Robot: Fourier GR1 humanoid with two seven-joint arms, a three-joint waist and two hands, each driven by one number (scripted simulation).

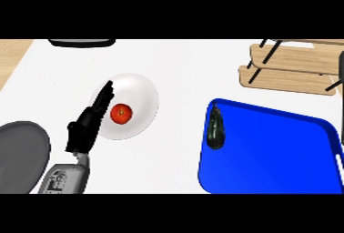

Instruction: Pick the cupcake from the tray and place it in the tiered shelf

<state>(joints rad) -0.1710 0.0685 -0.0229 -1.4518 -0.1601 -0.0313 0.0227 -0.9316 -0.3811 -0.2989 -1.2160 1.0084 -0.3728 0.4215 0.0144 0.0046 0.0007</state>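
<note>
Evidently not yet begun: cupcake (215, 128), a dark shape, sitting at blue tray (269, 159) left rim, well apart from wooden tiered shelf (289, 75); left robot hand (86, 127) resting, fingers straight, beside plate (138, 91); right one unseen.

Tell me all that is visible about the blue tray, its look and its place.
The blue tray is a glossy, plastic-looking rectangle with rounded corners and a raised rim. It lies flat on the white counter, at the view's lower right, below the wooden tiered shelf. A dark, elongated object sits by its left rim; what it is I cannot tell. Neither hand touches the tray.
</note>
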